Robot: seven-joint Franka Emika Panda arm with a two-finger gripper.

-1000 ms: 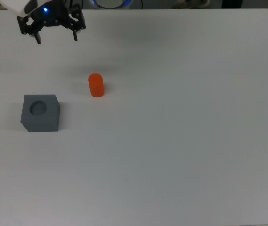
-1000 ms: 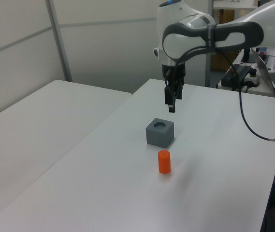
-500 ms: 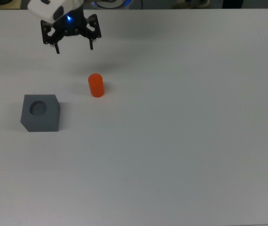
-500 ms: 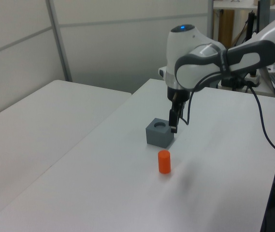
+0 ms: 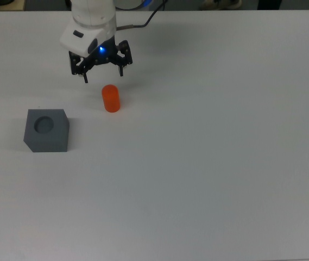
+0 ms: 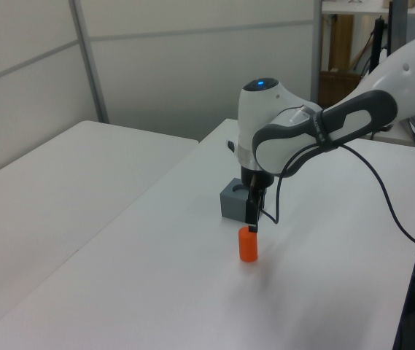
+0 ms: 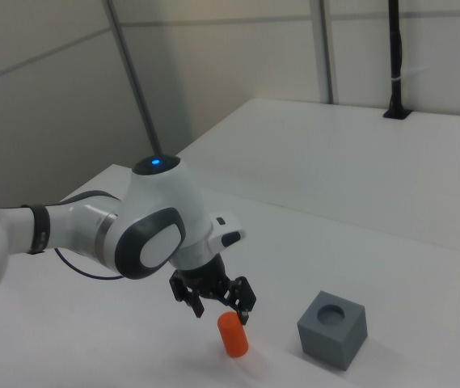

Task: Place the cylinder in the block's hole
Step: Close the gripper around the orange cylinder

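Worktop (image 5: 208, 163) fills the top view, white and bare apart from two things. We see the cylinder (image 5: 111, 98) standing upright on it, orange-red, with the block (image 5: 46, 130) well apart toward the top view's left, its round hole facing up and empty. The gripper (image 5: 103, 74) hangs just beyond the cylinder, fingers spread wide and holding nothing.

In the left view we see the gripper (image 6: 251, 219) pointing straight down, its tips just above the cylinder (image 6: 248, 243), while the block (image 6: 236, 200) sits behind, partly hidden by the arm.

In the right view we find the gripper (image 7: 221, 311) with its fingers apart, over and slightly behind the cylinder (image 7: 232, 334); the block (image 7: 332, 328) stands toward the right view's right, clear of both.
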